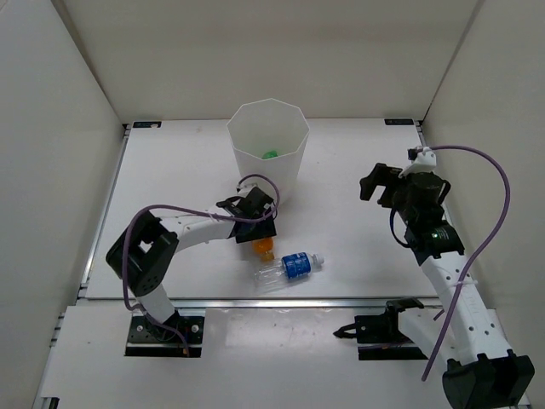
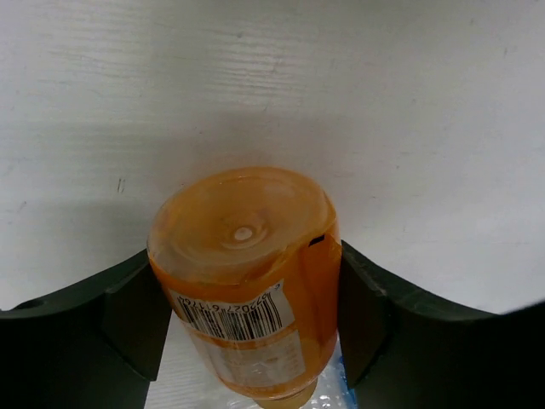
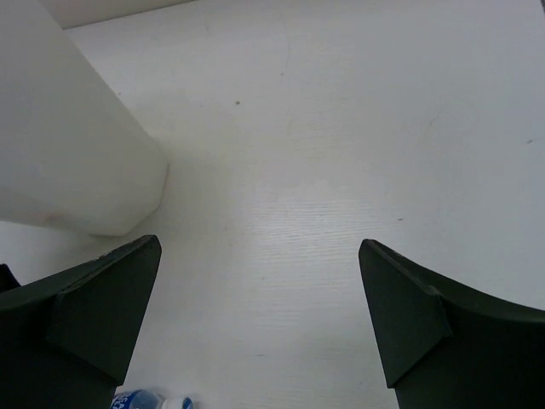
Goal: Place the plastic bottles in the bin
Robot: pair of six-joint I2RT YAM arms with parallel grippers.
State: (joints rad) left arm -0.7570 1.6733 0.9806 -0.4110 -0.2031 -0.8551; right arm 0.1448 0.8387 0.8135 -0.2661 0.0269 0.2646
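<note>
The tall white faceted bin [image 1: 267, 159] stands at the table's middle back; something green [image 1: 270, 154] shows inside it. My left gripper [image 1: 258, 220] is just in front of the bin, shut on the orange bottle [image 2: 247, 281], whose base faces the wrist camera; its lower end [image 1: 264, 249] shows under the gripper. The clear bottle with blue label [image 1: 291, 267] lies on its side on the table close in front. My right gripper [image 1: 381, 182] is open and empty, off to the right of the bin. The bin's side [image 3: 68, 145] and the blue-label bottle [image 3: 145, 400] show in the right wrist view.
White walls enclose the table on the left, back and right. A black clamp [image 1: 379, 328] sits at the near edge by the right arm's base.
</note>
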